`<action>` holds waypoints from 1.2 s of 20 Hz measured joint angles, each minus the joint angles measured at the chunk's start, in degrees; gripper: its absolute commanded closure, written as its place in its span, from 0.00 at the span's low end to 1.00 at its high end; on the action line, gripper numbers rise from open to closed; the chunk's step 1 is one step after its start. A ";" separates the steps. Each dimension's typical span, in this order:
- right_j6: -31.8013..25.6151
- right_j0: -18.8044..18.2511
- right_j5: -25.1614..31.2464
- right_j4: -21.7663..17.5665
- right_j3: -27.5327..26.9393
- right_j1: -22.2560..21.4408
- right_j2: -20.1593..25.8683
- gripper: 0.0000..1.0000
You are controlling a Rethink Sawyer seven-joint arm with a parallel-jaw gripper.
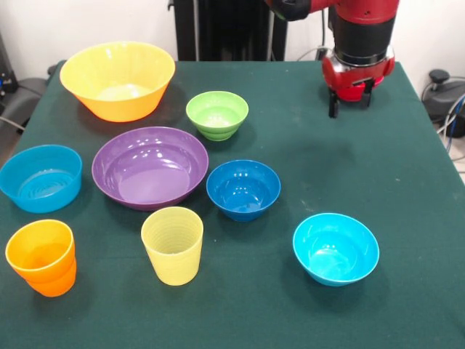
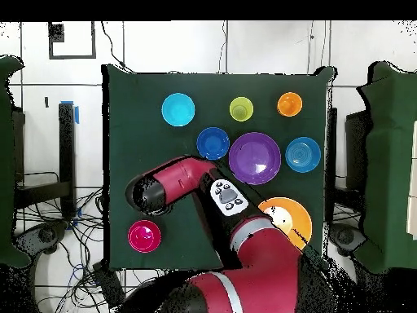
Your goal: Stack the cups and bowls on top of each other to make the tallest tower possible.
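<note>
Left and right as in the front view, on the green table (image 1: 407, 218).

Nearest row: orange cup (image 1: 41, 256) at far left, pale yellow ribbed cup (image 1: 173, 243) near the middle, cyan bowl (image 1: 336, 248) to the right. All upright, mouths up, well apart from one another.

Next row back: light blue straight-sided bowl (image 1: 41, 177) at the left edge, wide purple bowl (image 1: 150, 166) beside it, dark blue bowl (image 1: 243, 189) just right of the purple one, close but apparently not touching.

Farther: small lime green bowl (image 1: 216, 114), then the large yellow-orange bowl (image 1: 117, 78) at far left.

Farthest, on the right: gripper (image 1: 352, 102) hanging above bare cloth, its two black fingers spread, nothing between them.

The tower (image 2: 144, 235) shows only in the overhead view: a red round alone near the robot's side of the table, well apart from everything else. From straight above, impossible to tell whether a cup sits inside it.

Judged step: between placements, with an empty gripper and eight loose pieces waiting, so early in the build.

Next move, as a guess: choose a piece to add, lower the spread fingers astride one wall of its rim, pinch, lift clear. Calls for a long reach across to the near or left side.
</note>
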 measured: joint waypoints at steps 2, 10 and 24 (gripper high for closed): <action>0.00 -0.38 0.27 -0.01 -0.28 0.01 0.69 0.00; 0.00 -2.40 1.77 -0.02 -0.48 -0.01 2.78 0.00; -0.01 -8.88 3.54 -1.44 -0.45 -0.20 5.44 0.00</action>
